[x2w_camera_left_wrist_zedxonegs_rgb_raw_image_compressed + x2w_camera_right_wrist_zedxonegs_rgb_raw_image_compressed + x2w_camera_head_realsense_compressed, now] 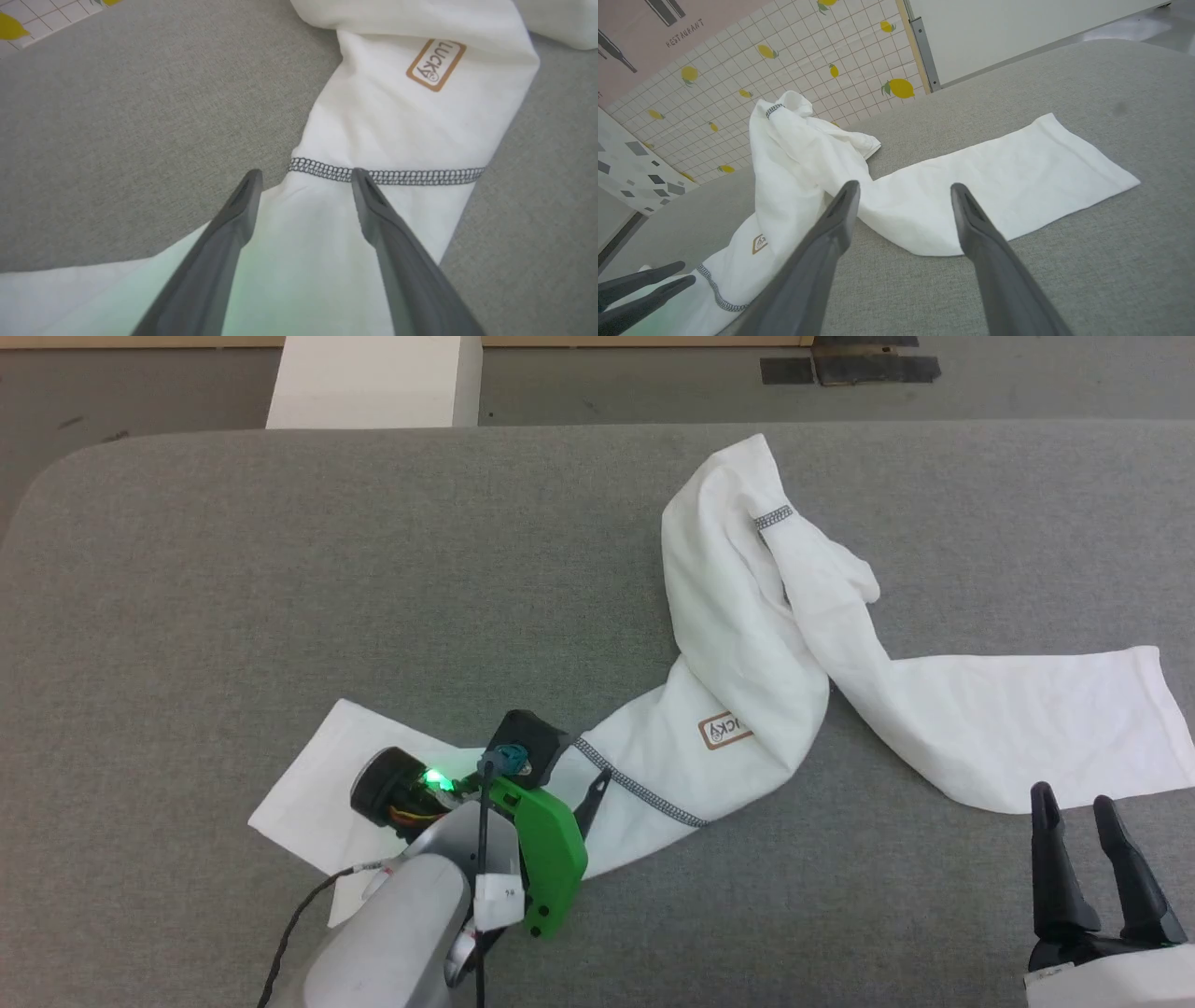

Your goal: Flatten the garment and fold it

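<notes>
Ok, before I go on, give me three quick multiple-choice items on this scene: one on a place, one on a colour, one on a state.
1. Where is the left gripper?
A) over the garment, tips at its dark stitched seam
B) over bare table, clear of the fabric
C) on a white box

2. What colour borders the LUCKY patch?
A) blue
B) orange-brown
C) green

3. How does the garment lie?
A) folded into a neat square
B) hanging off the table edge
C) twisted and bunched, not flat

Key:
1 A: the left wrist view shows both fingers over white fabric, at the seam.
2 B: the border reads orange-brown in that same view.
3 C: the head view shows it crossing over itself in a rumpled band on the table.
</notes>
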Available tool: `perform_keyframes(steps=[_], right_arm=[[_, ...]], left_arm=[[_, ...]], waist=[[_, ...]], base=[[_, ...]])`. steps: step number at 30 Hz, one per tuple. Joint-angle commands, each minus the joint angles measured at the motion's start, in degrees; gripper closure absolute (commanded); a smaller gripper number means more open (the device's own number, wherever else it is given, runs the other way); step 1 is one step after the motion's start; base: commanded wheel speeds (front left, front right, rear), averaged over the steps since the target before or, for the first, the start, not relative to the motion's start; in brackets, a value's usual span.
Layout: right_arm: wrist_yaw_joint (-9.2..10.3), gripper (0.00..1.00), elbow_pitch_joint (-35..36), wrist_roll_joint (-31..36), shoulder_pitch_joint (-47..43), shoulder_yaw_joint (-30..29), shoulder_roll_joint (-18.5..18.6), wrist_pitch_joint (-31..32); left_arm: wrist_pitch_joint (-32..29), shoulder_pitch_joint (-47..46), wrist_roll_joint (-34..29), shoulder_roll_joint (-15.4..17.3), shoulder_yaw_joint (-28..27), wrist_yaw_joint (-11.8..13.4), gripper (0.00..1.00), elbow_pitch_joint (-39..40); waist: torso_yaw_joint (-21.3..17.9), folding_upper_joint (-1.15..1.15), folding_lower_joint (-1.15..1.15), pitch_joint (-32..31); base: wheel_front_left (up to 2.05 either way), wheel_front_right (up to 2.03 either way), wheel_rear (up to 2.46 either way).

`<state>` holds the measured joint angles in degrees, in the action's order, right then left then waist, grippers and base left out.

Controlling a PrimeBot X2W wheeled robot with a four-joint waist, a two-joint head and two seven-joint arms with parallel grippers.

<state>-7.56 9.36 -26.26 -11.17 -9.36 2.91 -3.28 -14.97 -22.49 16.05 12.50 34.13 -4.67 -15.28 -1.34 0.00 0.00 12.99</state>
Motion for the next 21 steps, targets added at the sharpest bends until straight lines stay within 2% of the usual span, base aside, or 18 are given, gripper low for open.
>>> perform_keyframes(steps=[1,6,7,8,9,16,17,20,21], right_arm=[[0.08,0.00,0.3,0.0,0.9,0.1,0.0,0.2],[0.08,0.00,0.2,0.1,1.4,0.0,0.0,0.4],[0.08,0.00,0.2,0.0,1.4,-0.1,0.0,0.4],[0.08,0.00,0.1,0.0,1.4,-0.1,0.0,0.4],[0.08,0.00,0.1,0.0,1.4,-0.1,0.0,0.3],[0.08,0.00,-0.7,-0.1,0.7,-0.6,0.0,0.2],[0.08,0.00,-0.7,-0.2,0.2,-0.9,0.0,0.2],[0.08,0.00,-0.6,-0.2,-0.2,-1.0,0.0,0.3],[0.08,0.00,-0.6,-0.3,-0.2,-1.0,0.0,0.2]], left_arm=[[-0.8,-1.5,0.5,0.3,0.3,-0.5,0.00,-0.6],[-2.0,-3.1,1.1,0.3,1.9,-1.4,0.00,-2.9],[-2.0,-3.4,1.4,0.3,2.1,-1.6,0.22,-3.4],[-1.8,-3.6,1.6,0.2,2.4,-1.7,0.56,-3.7],[-1.4,-3.8,1.7,0.3,2.7,-1.8,1.00,-3.9],[2.7,-3.2,4.6,0.6,2.7,-2.3,1.00,-1.5],[2.5,-1.9,8.0,1.0,1.0,-2.4,1.00,4.9],[0.3,-0.1,13.2,1.9,-1.9,-2.2,1.00,14.1],[-0.8,0.1,14.1,3.3,-3.4,-1.6,1.00,17.6]], waist=[[-0.6,0.00,0.00,0.7],[-1.8,0.00,0.00,1.6],[-1.9,0.00,0.00,1.7],[-2.1,0.00,0.00,1.7],[-2.2,0.00,0.00,1.7],[-1.7,0.00,0.00,0.1],[-1.0,0.00,0.00,-0.6],[-0.2,0.00,0.00,-0.7],[-0.1,0.00,0.00,-0.6]], base=[[0.00,0.00,0.00],[0.00,0.00,0.00],[0.00,0.00,0.00],[0.00,0.00,0.00],[0.00,0.00,0.00],[0.00,0.00,0.00],[0.00,0.00,0.00],[0.00,0.00,0.00],[0.00,0.00,0.00]])
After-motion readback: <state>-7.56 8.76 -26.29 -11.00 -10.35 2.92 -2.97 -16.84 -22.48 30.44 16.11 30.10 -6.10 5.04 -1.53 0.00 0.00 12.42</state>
